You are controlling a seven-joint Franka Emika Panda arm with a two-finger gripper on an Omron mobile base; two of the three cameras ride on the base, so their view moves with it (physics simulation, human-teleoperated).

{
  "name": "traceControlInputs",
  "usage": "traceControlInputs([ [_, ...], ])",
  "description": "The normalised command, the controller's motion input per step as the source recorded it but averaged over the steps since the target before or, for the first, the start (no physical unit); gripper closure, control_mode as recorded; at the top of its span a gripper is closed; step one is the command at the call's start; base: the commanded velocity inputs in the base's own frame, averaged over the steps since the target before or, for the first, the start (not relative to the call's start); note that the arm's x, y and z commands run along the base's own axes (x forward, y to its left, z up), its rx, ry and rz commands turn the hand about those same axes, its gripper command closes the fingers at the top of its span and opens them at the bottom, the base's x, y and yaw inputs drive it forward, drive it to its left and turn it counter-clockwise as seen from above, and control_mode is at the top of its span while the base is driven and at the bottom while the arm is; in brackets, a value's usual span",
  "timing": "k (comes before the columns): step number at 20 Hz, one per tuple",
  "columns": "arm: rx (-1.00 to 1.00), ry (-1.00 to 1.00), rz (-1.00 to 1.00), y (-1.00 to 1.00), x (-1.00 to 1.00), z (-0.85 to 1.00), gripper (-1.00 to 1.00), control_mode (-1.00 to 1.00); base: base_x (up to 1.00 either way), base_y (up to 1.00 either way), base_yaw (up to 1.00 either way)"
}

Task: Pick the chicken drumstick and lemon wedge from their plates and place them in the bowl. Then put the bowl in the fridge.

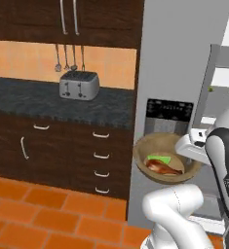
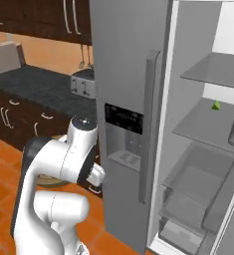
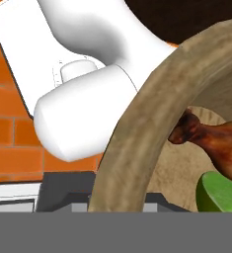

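The brown wooden bowl (image 1: 145,146) hangs in the air in front of the grey fridge (image 1: 184,58), just below its black dispenser panel (image 1: 168,111). Inside the bowl lie the reddish-brown chicken drumstick (image 1: 161,168) and the green-yellow lemon wedge (image 1: 162,159). My gripper (image 1: 190,148) is shut on the bowl's right rim. In the hand view the thick rim (image 3: 137,148) arcs close by, with the drumstick (image 3: 216,143) and the lemon wedge (image 3: 221,193) behind it. The plates are out of view.
The fridge's left door (image 2: 128,60) is shut, with a long handle (image 2: 149,124). To its right the compartment stands open, with glass shelves (image 2: 208,122) and a small green item (image 2: 216,105). A toaster (image 1: 78,85) sits on the dark counter (image 1: 33,99). The floor is orange tile.
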Motion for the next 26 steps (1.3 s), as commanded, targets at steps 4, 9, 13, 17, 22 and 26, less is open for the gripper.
traceControlInputs([
  [4, 0.0, 0.0, 0.0, 0.0, 0.0, 0.0, 1.0, 1.0, 0.24, 0.37, -0.75],
  [9, 0.0, 0.0, 0.0, 0.0, 0.0, 0.0, 1.0, 1.0, 0.33, 0.13, -0.7],
  [13, 0.0, 0.0, 0.0, 0.0, 0.0, 0.0, 1.0, 1.0, 0.57, 0.16, -0.59],
  [17, 0.0, 0.0, 0.0, 0.0, 0.0, 0.0, 1.0, 1.0, 0.48, -0.03, -0.26],
  [22, 0.0, 0.0, 0.0, 0.0, 0.0, 0.0, 1.0, 1.0, 0.03, -0.05, -0.1],
  [26, 0.0, 0.0, 0.0, 0.0, 0.0, 0.0, 1.0, 1.0, 0.1, -0.38, -0.19],
])
